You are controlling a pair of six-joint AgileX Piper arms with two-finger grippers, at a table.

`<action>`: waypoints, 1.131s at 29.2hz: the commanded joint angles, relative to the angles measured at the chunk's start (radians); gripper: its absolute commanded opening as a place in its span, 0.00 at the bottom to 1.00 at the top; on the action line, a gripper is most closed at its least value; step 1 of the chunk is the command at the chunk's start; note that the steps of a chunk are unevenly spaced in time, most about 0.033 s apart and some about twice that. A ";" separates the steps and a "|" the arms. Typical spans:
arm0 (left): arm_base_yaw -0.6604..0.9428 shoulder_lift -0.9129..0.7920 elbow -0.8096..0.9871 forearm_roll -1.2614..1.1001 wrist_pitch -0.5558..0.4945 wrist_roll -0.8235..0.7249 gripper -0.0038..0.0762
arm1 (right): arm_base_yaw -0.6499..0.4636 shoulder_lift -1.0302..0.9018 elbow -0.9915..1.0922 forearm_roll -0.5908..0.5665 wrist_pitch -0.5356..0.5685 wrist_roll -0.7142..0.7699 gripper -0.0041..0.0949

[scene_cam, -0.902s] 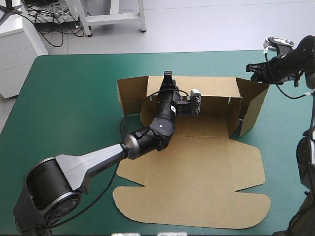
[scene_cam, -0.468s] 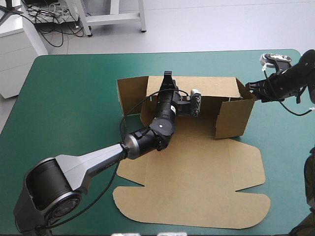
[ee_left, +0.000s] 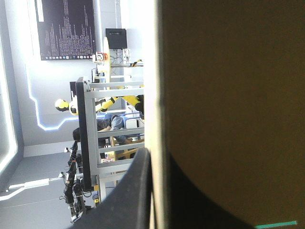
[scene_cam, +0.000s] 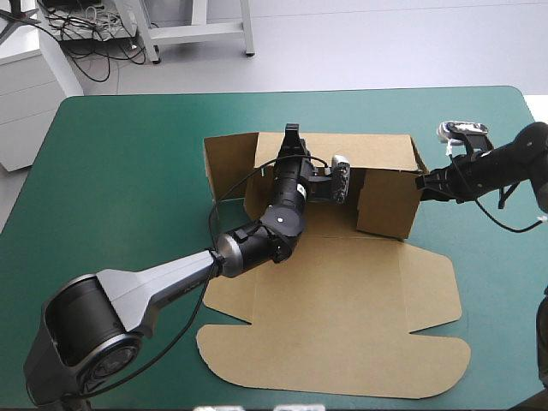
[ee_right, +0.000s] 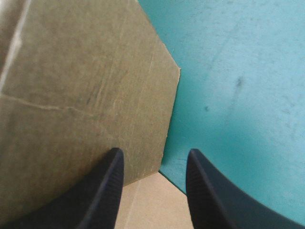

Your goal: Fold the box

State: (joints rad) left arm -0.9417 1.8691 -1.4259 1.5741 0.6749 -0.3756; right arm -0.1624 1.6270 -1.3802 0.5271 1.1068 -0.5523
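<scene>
I count one box [scene_cam: 342,291], a single cut sheet of brown board, on one desk [scene_cam: 128,154] with a teal-green cover. On that sheet, one long far wall and two end flaps are raised. I have two grippers, my left gripper [scene_cam: 291,134] and my right gripper [ee_right: 152,157]. Each has two black fingers [ee_right: 112,183], four in all.

A robotics lab: teal-green table [scene_cam: 128,171], floor cables [scene_cam: 77,38], white equipment frame [scene_cam: 201,32] beyond it.
</scene>
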 commanded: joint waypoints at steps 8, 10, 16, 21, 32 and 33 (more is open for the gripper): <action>-0.011 -0.044 -0.021 0.022 0.007 -0.014 0.04 | -0.004 -0.081 -0.009 0.023 -0.004 -0.081 0.43; -0.011 -0.044 -0.021 0.022 0.007 -0.014 0.04 | -0.004 -0.082 -0.009 0.025 0.019 -0.105 0.43; -0.011 -0.044 -0.021 0.022 0.007 -0.014 0.04 | -0.004 -0.082 -0.008 0.018 0.048 -0.146 0.44; -0.011 -0.044 -0.021 0.022 0.007 -0.014 0.04 | -0.004 -0.079 -0.008 0.049 0.048 -0.219 0.44; -0.011 -0.044 -0.021 0.022 0.015 -0.014 0.04 | -0.004 -0.078 -0.008 0.051 0.110 -0.310 0.44; -0.011 -0.044 -0.021 0.022 0.015 -0.014 0.04 | -0.004 -0.078 -0.008 0.053 0.106 -0.313 0.43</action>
State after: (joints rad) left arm -0.9417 1.8691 -1.4259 1.5734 0.6796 -0.3756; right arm -0.1624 1.5905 -1.3646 0.5434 1.2104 -0.8457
